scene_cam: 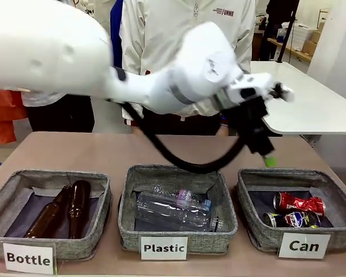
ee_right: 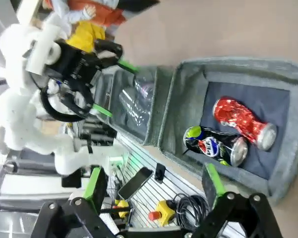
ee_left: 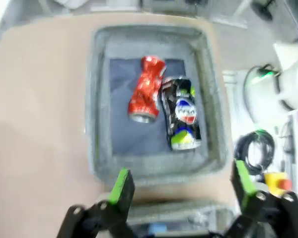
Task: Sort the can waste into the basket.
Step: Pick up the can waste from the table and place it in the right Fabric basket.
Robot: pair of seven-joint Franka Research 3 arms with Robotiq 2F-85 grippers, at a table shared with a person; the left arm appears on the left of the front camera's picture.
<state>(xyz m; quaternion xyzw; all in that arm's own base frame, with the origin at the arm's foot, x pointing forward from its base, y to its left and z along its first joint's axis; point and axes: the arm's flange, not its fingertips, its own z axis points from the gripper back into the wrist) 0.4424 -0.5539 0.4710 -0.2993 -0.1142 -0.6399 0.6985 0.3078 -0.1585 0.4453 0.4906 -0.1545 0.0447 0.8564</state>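
Now both cans lie in the basket (ee_left: 97, 99).
Left gripper (ee_left: 181, 186) stands wide and empty, red can (ee_left: 146, 88) and dark can (ee_left: 181, 113) beyond its jaws; right gripper (ee_right: 154, 184) is also wide.

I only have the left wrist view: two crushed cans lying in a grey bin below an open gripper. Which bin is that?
Observer: The front view shows its white label reading "Can"; it is the basket at the robot's right end of the row.
Operator: What sits beside it?
Observer: A like bin labelled "Plastic" holding clear plastic bottles, then one labelled "Bottle" with two brown glass bottles.
Operator: Where is the right gripper?
Observer: In its own wrist view the right gripper is open, looking at the red can and the dark can in the basket.
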